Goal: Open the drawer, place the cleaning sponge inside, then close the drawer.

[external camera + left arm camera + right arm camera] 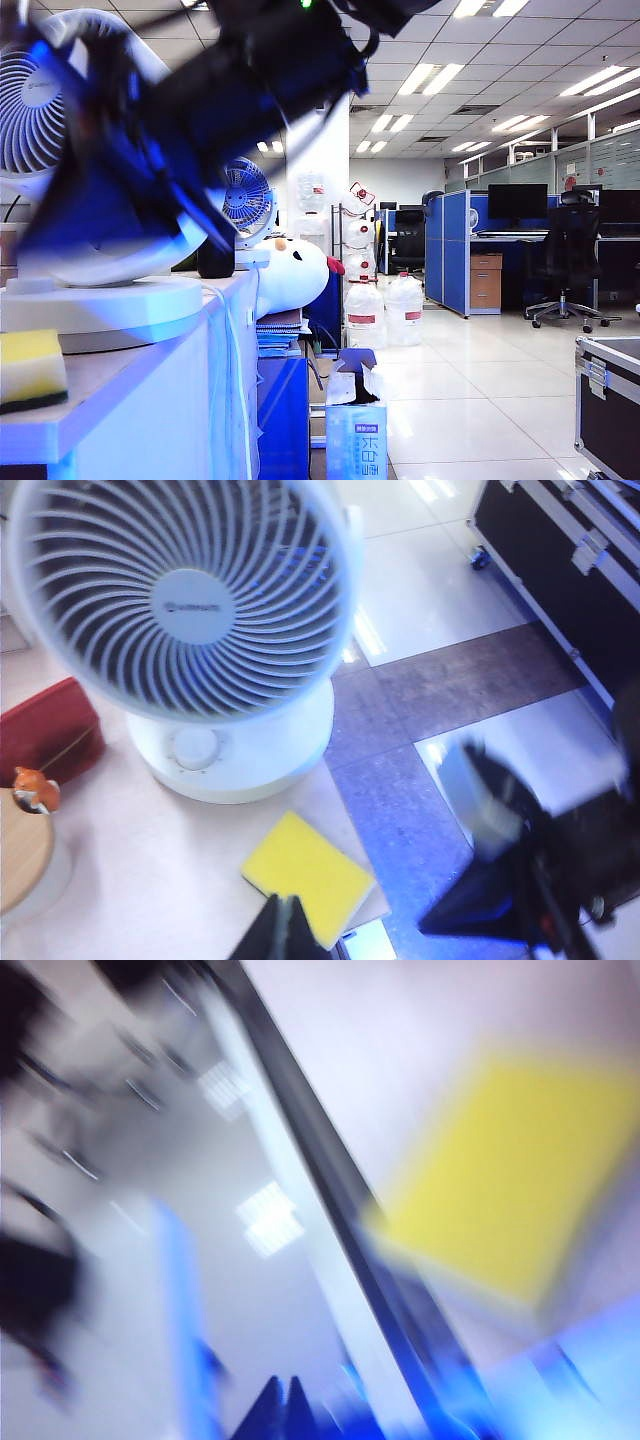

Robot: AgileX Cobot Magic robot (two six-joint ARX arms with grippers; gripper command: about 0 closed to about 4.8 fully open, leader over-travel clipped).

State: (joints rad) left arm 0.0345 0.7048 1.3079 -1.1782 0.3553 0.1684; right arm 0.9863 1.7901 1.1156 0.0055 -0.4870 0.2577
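Right gripper [283,1400] fingers pressed together, empty — small yellow foam cleaning sponge [500,1185] lies just beyond them on the white surface [150,880]. Left gripper [285,930] fingers also together, sponge just ahead. Drawer unseen — likely opening step; next needs its handle.

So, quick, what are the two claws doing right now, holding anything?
Left gripper: shut, empty, above the yellow sponge.
Right gripper: shut, empty, near the sponge; its view is blurred.

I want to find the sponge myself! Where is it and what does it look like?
Find the big white fan on the table. In front of its round base lies the sponge, near the table's edge. It is the only flat yellow block there, with a dark layer underneath.
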